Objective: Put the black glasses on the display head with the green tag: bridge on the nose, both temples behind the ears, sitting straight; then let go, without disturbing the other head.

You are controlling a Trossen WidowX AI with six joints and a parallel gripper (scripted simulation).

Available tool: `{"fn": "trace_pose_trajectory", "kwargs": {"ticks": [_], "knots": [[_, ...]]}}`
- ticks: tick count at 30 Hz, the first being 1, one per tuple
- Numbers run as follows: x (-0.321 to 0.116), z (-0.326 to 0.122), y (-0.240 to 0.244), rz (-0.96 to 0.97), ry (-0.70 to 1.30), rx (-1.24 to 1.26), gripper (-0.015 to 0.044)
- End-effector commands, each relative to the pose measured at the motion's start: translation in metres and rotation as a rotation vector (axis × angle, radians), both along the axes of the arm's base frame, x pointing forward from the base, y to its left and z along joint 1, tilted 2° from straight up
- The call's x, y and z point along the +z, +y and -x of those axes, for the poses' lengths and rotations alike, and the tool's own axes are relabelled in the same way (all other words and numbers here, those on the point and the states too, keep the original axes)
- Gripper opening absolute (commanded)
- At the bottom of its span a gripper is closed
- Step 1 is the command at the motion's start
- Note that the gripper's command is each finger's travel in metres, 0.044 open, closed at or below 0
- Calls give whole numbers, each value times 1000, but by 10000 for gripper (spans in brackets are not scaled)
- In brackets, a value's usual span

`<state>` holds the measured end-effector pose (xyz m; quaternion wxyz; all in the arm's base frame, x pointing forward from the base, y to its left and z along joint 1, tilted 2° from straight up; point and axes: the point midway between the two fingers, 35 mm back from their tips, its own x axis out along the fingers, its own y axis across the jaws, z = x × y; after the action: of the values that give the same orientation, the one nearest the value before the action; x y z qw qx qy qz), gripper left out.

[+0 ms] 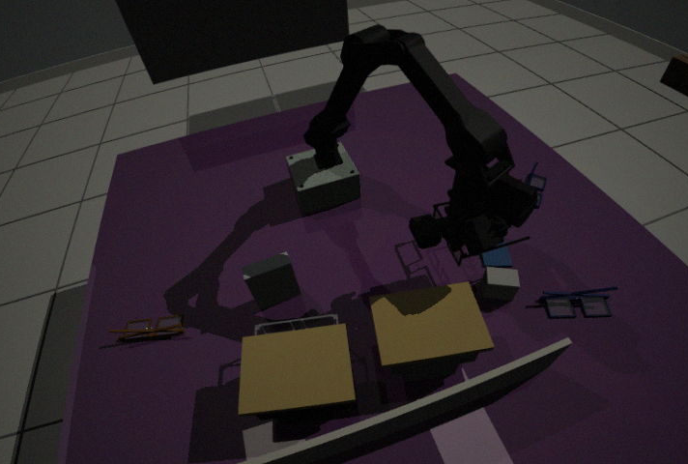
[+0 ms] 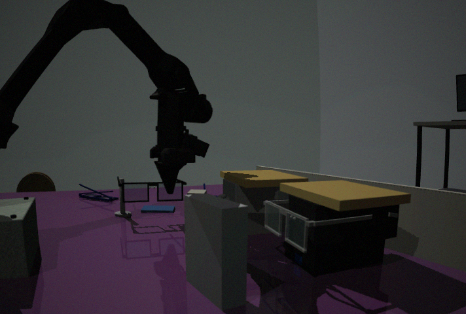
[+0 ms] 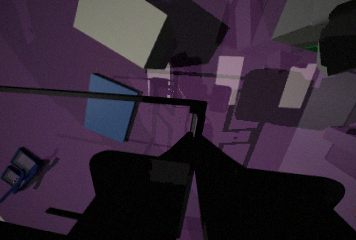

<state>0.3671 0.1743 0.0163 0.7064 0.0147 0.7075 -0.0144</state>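
Note:
The black glasses [image 1: 498, 246] [image 2: 135, 201] [image 3: 166, 100] hang above the table, lenses upright in the exterior view, temples extended. My gripper [image 2: 170, 191] [image 3: 192, 137] is shut on their front frame, near one lens. The head with the green tag [image 3: 311, 48] [image 1: 438, 338] [image 2: 263, 176] has a yellow board on top and is right of my gripper in the exterior view, apart from the glasses. Its face is mostly hidden. The other head [image 2: 345, 240] [image 1: 296, 371], under another yellow board [image 2: 352, 190], wears pale glasses [image 2: 341, 220] and has a blue tag [image 2: 298, 258].
A thin stand [image 2: 122, 199] is near the glasses' left end; contact is unclear. A blue slab [image 1: 497, 255] [image 2: 158, 209] and white-topped block [image 1: 502, 277] [image 3: 121, 30] are near the gripper. A grey block [image 1: 272, 281] [image 2: 216, 251], blue glasses [image 1: 580, 295] and low wall [image 1: 421, 406] also stand around.

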Motion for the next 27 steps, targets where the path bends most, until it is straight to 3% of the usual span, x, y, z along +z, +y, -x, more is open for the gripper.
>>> {"fn": "trace_pose_trajectory", "kwargs": {"ticks": [1, 27], "knots": [[1, -4, 0, 0, -7, 0, 0], [1, 1, 0, 0, -6, 0, 0]]}}
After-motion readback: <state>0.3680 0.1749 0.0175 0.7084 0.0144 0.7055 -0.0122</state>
